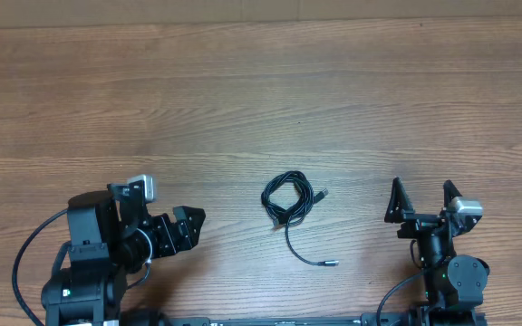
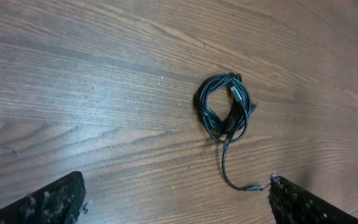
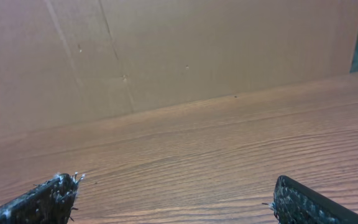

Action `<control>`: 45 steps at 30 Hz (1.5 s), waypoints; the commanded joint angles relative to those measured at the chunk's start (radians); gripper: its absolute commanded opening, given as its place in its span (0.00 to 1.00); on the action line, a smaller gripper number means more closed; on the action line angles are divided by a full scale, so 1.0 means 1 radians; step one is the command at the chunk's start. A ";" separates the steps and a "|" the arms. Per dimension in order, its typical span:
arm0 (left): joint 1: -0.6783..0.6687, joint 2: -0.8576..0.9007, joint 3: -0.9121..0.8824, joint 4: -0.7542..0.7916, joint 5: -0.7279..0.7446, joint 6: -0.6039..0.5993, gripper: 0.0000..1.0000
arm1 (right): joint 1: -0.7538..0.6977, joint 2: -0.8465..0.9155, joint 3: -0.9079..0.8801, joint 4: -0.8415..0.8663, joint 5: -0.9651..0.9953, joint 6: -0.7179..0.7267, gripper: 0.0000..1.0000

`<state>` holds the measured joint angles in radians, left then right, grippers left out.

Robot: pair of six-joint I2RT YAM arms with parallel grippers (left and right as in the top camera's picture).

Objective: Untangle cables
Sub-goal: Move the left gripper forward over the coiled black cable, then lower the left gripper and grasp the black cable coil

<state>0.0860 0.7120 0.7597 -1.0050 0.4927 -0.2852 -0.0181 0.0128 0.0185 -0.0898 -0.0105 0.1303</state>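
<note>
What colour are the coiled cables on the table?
The cables are black with silvery plug tips, clearest in the left wrist view.

The light on my counter (image 1: pixel 261 109) is soft, even and warm, coming from above. The cables (image 1: pixel 281 215) throw only a thin, pale shadow. In both wrist views my jaws in the bottom corners look dark and slightly blurred, while the wood grain is sharp.

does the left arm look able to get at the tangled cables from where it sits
Probably yes: the left tool stands open, facing the cables, with only table between them and nothing visibly lying in the way.
</note>
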 commanded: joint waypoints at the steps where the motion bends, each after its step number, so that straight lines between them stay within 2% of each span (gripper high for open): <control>1: 0.004 0.002 0.020 -0.013 -0.010 -0.003 0.93 | -0.001 -0.002 -0.010 0.005 0.009 -0.001 1.00; 8: -0.018 0.040 0.024 -0.019 -0.013 0.013 0.92 | -0.001 -0.002 -0.010 0.005 0.009 -0.001 1.00; 18: -0.214 0.201 0.097 -0.011 -0.091 0.006 0.90 | -0.001 -0.002 -0.010 0.005 0.009 -0.002 1.00; 22: -0.286 0.267 0.149 -0.001 -0.166 -0.054 0.89 | -0.001 -0.002 -0.010 0.005 0.009 -0.001 1.00; 27: -0.412 0.369 0.197 0.068 -0.179 -0.109 0.86 | -0.001 -0.002 -0.010 0.005 0.009 -0.002 1.00; 33: -0.549 0.495 0.201 0.154 -0.311 -0.256 0.82 | -0.001 -0.002 -0.010 0.005 0.009 -0.001 1.00; 36: -0.592 0.564 0.201 0.199 -0.319 -0.305 0.75 | -0.001 -0.002 -0.010 0.005 0.009 -0.002 1.00; 45: -0.674 0.769 0.200 0.342 -0.368 -0.476 0.68 | -0.001 -0.002 -0.010 0.005 0.009 -0.001 1.00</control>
<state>-0.5728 1.4322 0.9390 -0.6788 0.1806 -0.6594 -0.0181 0.0132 0.0185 -0.0895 -0.0105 0.1307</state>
